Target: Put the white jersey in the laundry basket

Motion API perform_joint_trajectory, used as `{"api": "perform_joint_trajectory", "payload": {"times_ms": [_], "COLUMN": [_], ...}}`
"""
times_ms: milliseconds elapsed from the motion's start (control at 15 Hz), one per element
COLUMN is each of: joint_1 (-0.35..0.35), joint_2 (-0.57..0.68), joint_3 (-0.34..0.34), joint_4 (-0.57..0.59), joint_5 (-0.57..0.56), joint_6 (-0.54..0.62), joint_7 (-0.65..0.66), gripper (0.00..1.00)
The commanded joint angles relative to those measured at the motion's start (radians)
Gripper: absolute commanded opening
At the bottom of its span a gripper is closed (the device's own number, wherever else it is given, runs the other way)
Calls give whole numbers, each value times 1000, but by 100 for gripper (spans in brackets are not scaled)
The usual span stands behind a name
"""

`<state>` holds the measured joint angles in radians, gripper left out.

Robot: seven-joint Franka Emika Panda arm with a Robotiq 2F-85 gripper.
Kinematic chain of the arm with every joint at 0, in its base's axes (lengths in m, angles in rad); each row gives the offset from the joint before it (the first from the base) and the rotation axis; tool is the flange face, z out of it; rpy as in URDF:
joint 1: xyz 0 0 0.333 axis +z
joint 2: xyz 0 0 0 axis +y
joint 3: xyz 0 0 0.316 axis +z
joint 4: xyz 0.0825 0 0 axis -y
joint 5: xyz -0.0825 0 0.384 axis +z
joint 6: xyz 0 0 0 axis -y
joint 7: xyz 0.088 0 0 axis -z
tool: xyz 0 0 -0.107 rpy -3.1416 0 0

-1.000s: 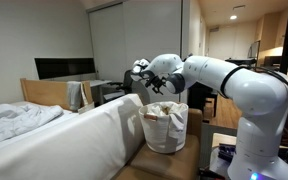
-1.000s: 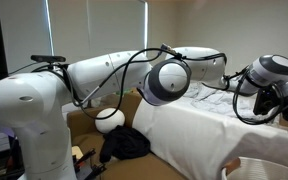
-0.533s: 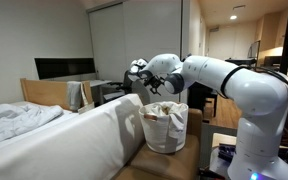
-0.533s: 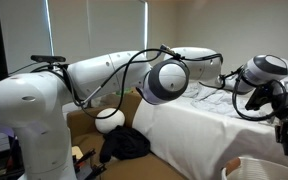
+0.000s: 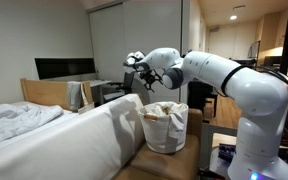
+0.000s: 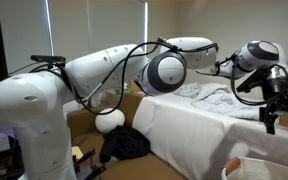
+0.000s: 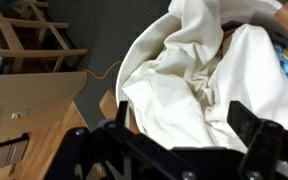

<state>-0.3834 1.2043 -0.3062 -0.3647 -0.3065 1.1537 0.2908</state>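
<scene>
The white jersey (image 7: 199,70) lies crumpled inside the laundry basket (image 5: 165,132), filling its top; it also shows in an exterior view (image 5: 164,110). My gripper (image 5: 148,79) hangs open and empty above and a little to the side of the basket. In the wrist view the two black fingers frame the jersey from above, and the gripper (image 7: 184,130) holds nothing. In an exterior view the gripper (image 6: 270,106) is at the right edge above the basket rim (image 6: 256,167).
A bed with white sheets (image 5: 44,135) runs beside the basket, with rumpled bedding (image 6: 209,93) on it. A wooden chair (image 7: 29,40) stands next to the basket. A black bag (image 6: 124,145) and a white ball (image 6: 109,120) lie by the robot base.
My gripper has risen and drawn back from the basket. The jersey stays in the basket.
</scene>
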Motion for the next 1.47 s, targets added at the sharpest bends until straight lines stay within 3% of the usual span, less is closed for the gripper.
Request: {"api": "perform_joint_trajectory", "payload": {"times_ms": [0, 667, 1400], "joint_1": [2, -1, -61], "joint_2": [-67, -173, -296], "joint_3": [32, 83, 151], "joint_4": [-17, -12, -18], "joint_5": [37, 75, 196], "joint_6": [-23, -13, -63], "joint_7": [-80, -183, -258], "gripper": [100, 100, 100]}}
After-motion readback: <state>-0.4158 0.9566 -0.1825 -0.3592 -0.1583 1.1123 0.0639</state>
